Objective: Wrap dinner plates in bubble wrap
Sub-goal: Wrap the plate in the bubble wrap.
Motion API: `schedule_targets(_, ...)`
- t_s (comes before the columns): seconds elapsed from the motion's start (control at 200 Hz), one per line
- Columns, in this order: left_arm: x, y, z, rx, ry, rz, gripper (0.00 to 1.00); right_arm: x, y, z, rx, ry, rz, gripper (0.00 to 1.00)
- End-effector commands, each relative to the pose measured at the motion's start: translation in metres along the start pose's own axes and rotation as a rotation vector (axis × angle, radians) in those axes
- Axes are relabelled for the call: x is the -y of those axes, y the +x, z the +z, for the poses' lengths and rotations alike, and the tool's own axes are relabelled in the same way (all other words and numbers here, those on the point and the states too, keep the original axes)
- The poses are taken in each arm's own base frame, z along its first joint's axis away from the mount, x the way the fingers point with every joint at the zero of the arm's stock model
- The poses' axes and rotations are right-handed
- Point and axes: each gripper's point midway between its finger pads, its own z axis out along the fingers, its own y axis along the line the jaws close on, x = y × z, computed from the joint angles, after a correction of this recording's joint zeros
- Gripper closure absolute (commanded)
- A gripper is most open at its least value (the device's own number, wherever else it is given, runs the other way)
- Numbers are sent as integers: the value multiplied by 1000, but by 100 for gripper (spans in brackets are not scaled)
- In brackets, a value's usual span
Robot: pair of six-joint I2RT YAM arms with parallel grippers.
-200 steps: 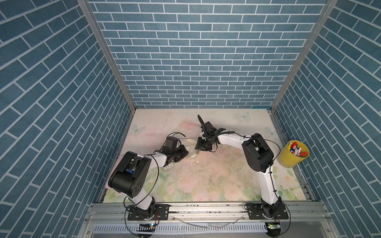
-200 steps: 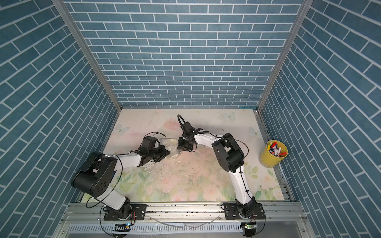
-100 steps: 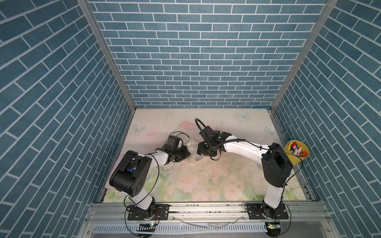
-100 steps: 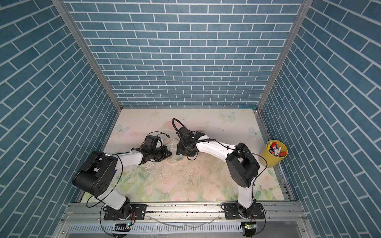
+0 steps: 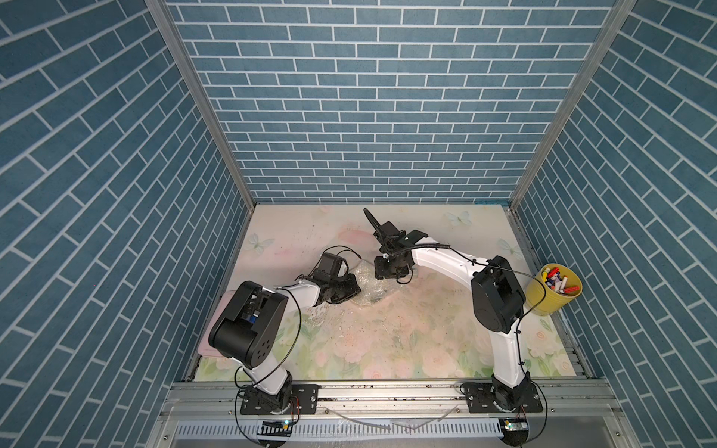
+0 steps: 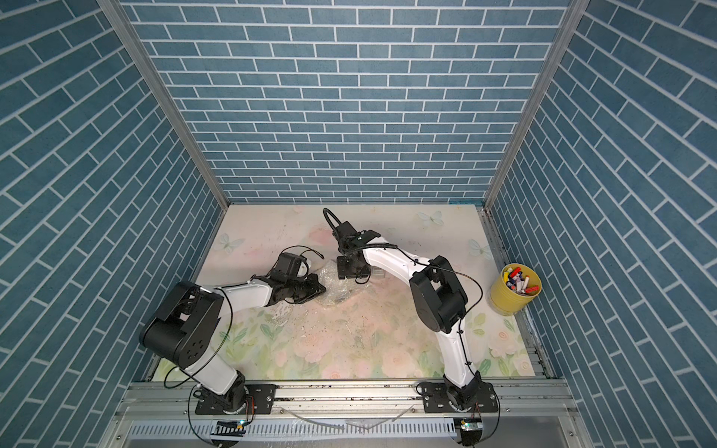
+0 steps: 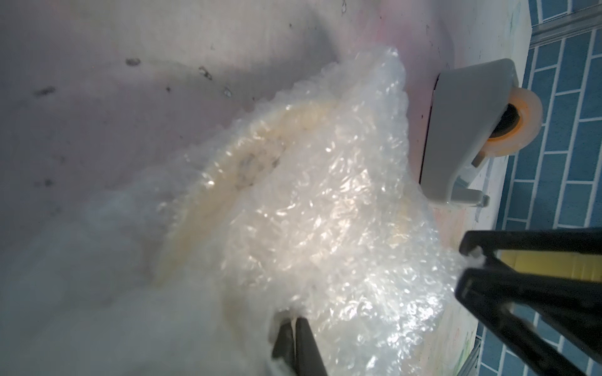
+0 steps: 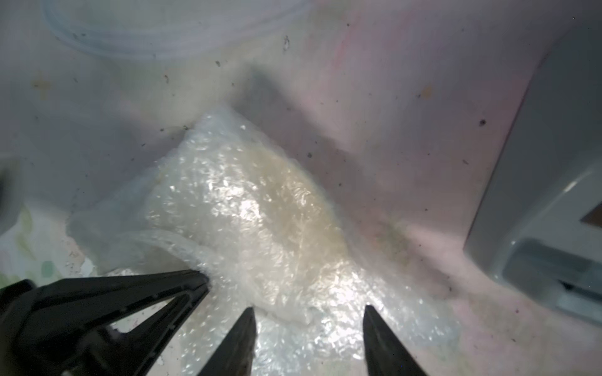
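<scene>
Clear, glinting bubble wrap (image 7: 325, 228) veils a cream-yellow plate (image 7: 202, 201) on a table (image 5: 426, 329) printed with pale pink flowers and green leaves; walls (image 5: 368, 116) show blue brick with white joints; the cup (image 5: 551, 298) is yellow.

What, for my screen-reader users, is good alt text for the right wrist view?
Shiny clear bubble wrap covers a round cream-yellow plate on a pinkish tabletop. The left gripper, shut, pinches the wrap's edge; the right gripper stands open over the wrap.
</scene>
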Motion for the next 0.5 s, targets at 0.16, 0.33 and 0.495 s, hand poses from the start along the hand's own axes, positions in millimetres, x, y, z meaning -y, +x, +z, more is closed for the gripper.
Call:
schedule_targets(0.16, -20, 22, 9, -86, -95, -8, 90, 21, 10, 31, -84, 11, 16, 67)
schedule_targets(0.33, -4, 18, 4, -65, -84, 12, 79, 27, 20, 43, -109, 6, 37, 73)
schedule_targets(0.495, 35, 11, -6, -17, -33, 44, 72, 29, 29, 47, -127, -5, 70, 77)
